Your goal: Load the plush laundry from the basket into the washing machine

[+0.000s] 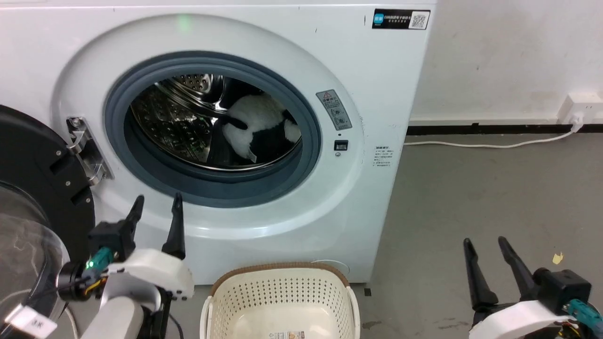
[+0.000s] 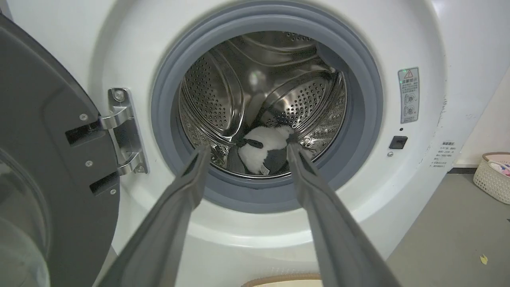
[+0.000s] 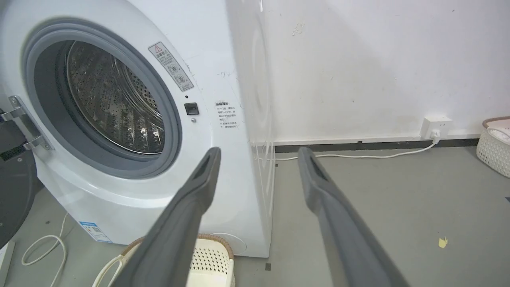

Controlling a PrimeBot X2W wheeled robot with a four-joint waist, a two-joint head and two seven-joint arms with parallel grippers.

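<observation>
The black-and-white penguin plush (image 1: 256, 127) lies inside the steel drum of the white washing machine (image 1: 386, 84), on the drum's right side; in the left wrist view the plush (image 2: 265, 149) rests at the drum's bottom. The cream basket (image 1: 282, 301) with its brown rim stands on the floor before the washer, holding no laundry, a label showing on its bottom. My left gripper (image 1: 157, 203) is open below the porthole's lower left, with nothing between its fingers. My right gripper (image 1: 485, 242) is open at the lower right over the floor, away from the washer.
The washer's black-framed glass door (image 1: 33, 221) hangs open at the left on its metal hinge (image 1: 85, 150). A white cable (image 1: 490, 143) runs along the grey floor to a wall socket (image 1: 582, 110). Another white basket (image 3: 494, 145) stands far right by the wall.
</observation>
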